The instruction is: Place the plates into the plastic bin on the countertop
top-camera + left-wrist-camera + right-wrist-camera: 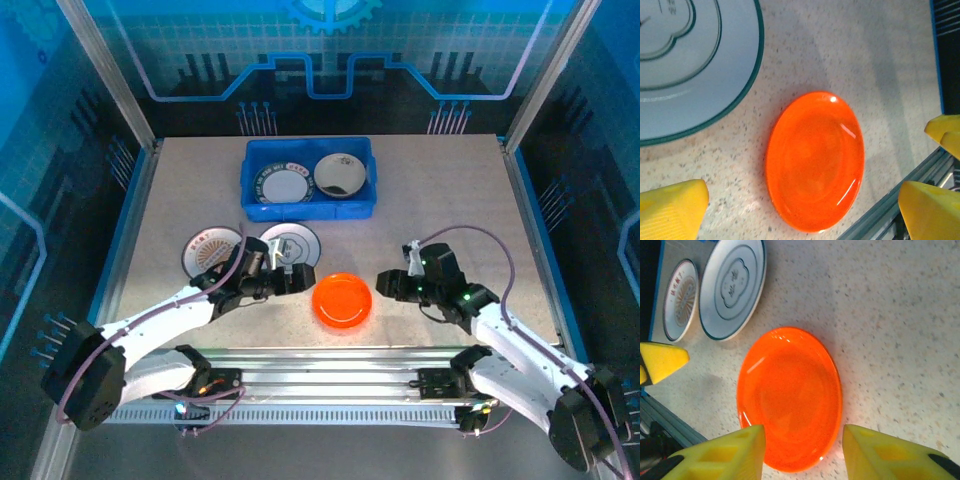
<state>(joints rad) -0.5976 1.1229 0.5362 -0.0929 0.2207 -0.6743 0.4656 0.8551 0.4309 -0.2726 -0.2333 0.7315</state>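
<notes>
A bright orange plate (342, 300) lies flat on the countertop (450, 200) near the front edge, between my two grippers. My left gripper (293, 279) stands wide open just left of it, its yellow fingers (672, 210) apart and holding nothing. My right gripper (387, 285) is open just right of the plate, and its fingers (722, 455) frame the near rim (790, 395) without gripping it. The blue plastic bin (250, 195) at the back holds a white dark-rimmed plate (285, 185) and a grey-white one (340, 175).
A teal-rimmed white plate (290, 243) and a red-patterned plate (212, 250) lie side by side behind my left gripper. The aluminium front rail (330, 355) runs close below the orange plate. Bare counter stretches to the right of the bin.
</notes>
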